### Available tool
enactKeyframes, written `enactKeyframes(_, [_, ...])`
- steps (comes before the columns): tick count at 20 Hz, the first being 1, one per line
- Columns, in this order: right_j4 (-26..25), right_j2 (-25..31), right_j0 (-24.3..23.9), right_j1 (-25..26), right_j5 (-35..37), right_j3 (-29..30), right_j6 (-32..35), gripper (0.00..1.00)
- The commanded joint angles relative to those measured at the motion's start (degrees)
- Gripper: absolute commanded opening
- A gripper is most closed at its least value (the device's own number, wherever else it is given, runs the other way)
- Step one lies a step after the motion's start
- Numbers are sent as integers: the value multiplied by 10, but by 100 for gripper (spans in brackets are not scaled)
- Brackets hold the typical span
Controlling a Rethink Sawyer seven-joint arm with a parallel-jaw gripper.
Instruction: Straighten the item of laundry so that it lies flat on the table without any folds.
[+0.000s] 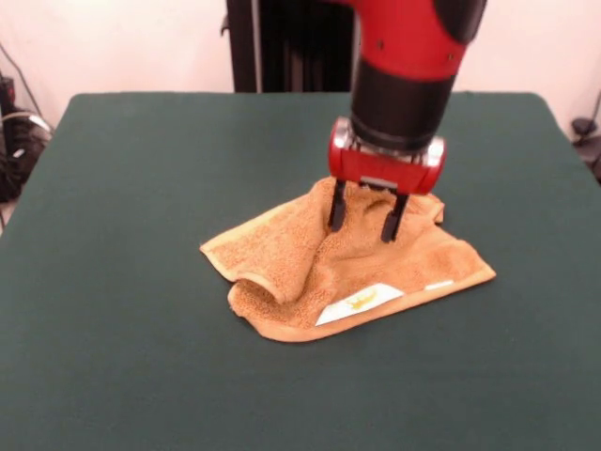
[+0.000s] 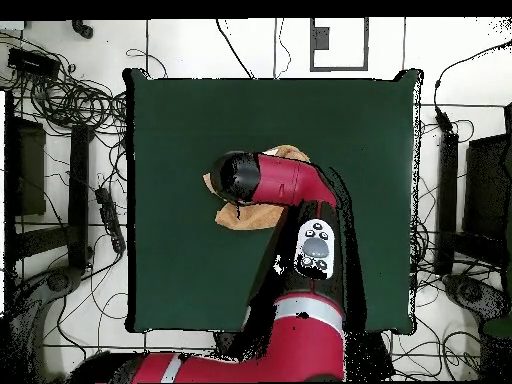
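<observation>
Orange-tan towel [image 1: 347, 268] is below the gripper [image 1: 365, 216], fingers apart, unclamped; fold at 7 o'clock should be pulled outward across tabletop [image 1: 113, 282].

Dark green table [image 1: 113, 282] carries a rumpled orange-tan towel [image 1: 291, 258]

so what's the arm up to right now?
The red and black Sawyer arm is over a small orange-tan terry-cloth towel on the dark green felt table. Its gripper is open, with both black fingertips above the towel's back part, nothing pinched that I can see. The towel is not flat yet: its front left corner is folded over and the middle is wrinkled. The white label with yellow print faces up at the front edge.
</observation>
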Motion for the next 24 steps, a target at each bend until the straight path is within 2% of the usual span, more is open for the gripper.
enactKeyframes(1, [-21,79,0,93,-81,12,46,100])
enactKeyframes(4, [-14,72,16,124,-127,8,76,100])
enactKeyframes(8, [-5,81,17,150,-170,6,81,100])
enactKeyframes(19, [-5,94,13,141,-167,11,68,100])
enactKeyframes(21, [-11,126,-7,132,-169,19,40,100])
enactKeyframes(23, [-29,198,-54,128,-200,35,-11,100])
enactKeyframes(24, [-33,202,-55,126,-198,32,-18,100])
